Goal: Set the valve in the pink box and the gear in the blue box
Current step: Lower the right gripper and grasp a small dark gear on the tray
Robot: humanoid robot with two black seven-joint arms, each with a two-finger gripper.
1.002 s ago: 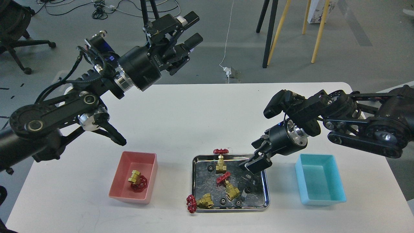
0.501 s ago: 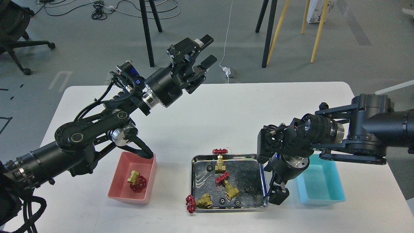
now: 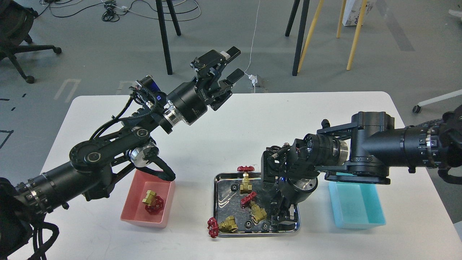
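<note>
On the smooth white desk (image 3: 223, 133), the shallow salmon-pink plastic box (image 3: 134, 202) holds a brass valve with a red handwheel (image 3: 153, 203). Above, the left pincer (image 3: 227, 66) hangs released; its barrel lettering is unreadable. The shiny steel tray (image 3: 221, 202) carries three more brass valves and tiny black toothed gears (image 3: 248, 224). The right pincer (image 3: 283, 213) points down into it; I cannot tell its state. The glossy turquoise-blue box (image 3: 357, 207) lies rightmost.
</note>
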